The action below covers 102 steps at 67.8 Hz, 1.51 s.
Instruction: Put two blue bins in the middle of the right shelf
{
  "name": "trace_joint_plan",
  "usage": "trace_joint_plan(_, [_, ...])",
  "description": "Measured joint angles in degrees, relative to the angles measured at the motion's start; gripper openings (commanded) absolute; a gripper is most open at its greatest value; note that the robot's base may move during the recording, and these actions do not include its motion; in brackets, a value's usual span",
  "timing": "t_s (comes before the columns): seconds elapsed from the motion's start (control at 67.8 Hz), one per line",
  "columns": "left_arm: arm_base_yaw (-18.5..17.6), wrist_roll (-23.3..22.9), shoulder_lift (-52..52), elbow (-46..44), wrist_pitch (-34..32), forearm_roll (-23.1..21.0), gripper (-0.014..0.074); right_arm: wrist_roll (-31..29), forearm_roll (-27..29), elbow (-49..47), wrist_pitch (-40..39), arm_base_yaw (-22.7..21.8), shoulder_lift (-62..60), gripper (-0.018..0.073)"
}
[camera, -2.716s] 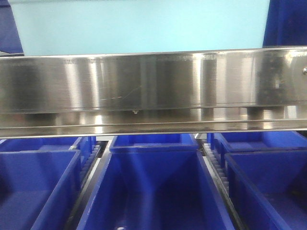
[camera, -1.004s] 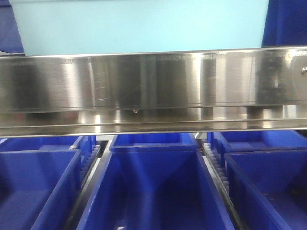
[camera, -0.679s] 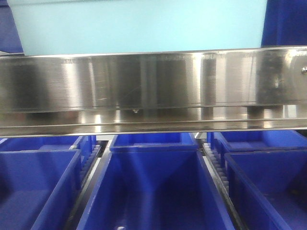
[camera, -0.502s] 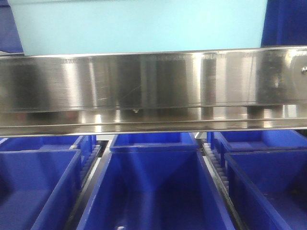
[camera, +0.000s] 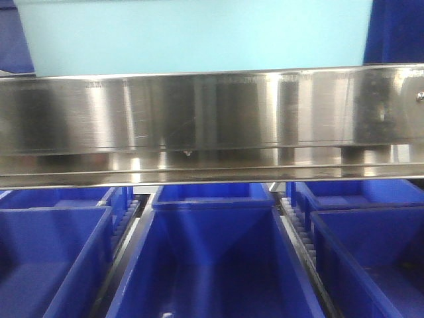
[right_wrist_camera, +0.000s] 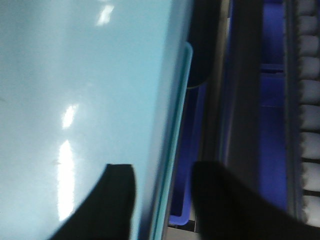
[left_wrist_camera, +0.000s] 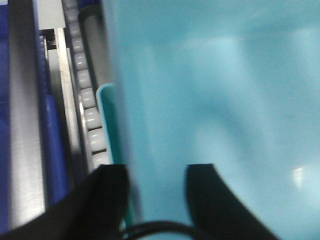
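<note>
A pale blue bin (camera: 199, 36) fills the top of the front view, its lower part hidden behind the brushed-steel front rail of the right shelf middle (camera: 212, 119). In the left wrist view my left gripper (left_wrist_camera: 155, 172) straddles the left wall of the blue bin (left_wrist_camera: 225, 75), one finger (left_wrist_camera: 107, 190) outside by the rim and the other inside. My right gripper (right_wrist_camera: 162, 172) likewise grips the right rim of the bin (right_wrist_camera: 75, 75), one finger (right_wrist_camera: 117, 190) inside and one outside. Both look shut on that wall.
Dark blue crates (camera: 212, 265) (camera: 53, 258) (camera: 371, 252) stand in rows on the tier below the rail. White roller tracks run beside the bin on the left (left_wrist_camera: 87, 100) and on the right (right_wrist_camera: 307, 100). Dark blue crates flank the bin's upper corners (camera: 397, 30).
The pale bin has shifted slightly, its left edge drifting a little to the right. The rail and the dark crates have stayed put.
</note>
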Motion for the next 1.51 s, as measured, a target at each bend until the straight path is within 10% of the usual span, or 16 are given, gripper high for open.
trace_joint_plan(0.118, [0.00,0.12,-0.23,0.00,-0.23,-0.74,0.0523,0.22,-0.39,0.00,-0.21,0.00,0.00,0.0577])
trace_joint_plan(0.236, [0.00,0.12,-0.89,0.00,-0.36,-0.74,0.0592,0.22,-0.39,0.00,-0.21,0.00,-0.71,0.0559])
trace_joint_plan(0.605, [0.00,0.25,-8.98,0.00,-0.61,5.27,0.0590,0.22,-0.95,0.00,1.59,0.00,-9.39,0.0559])
trace_joint_plan(1.505, [0.00,0.25,-7.99,25.68,-13.19,1.89,0.0590,-0.67,1.30,10.77,-8.05,0.00,-0.72,0.0559])
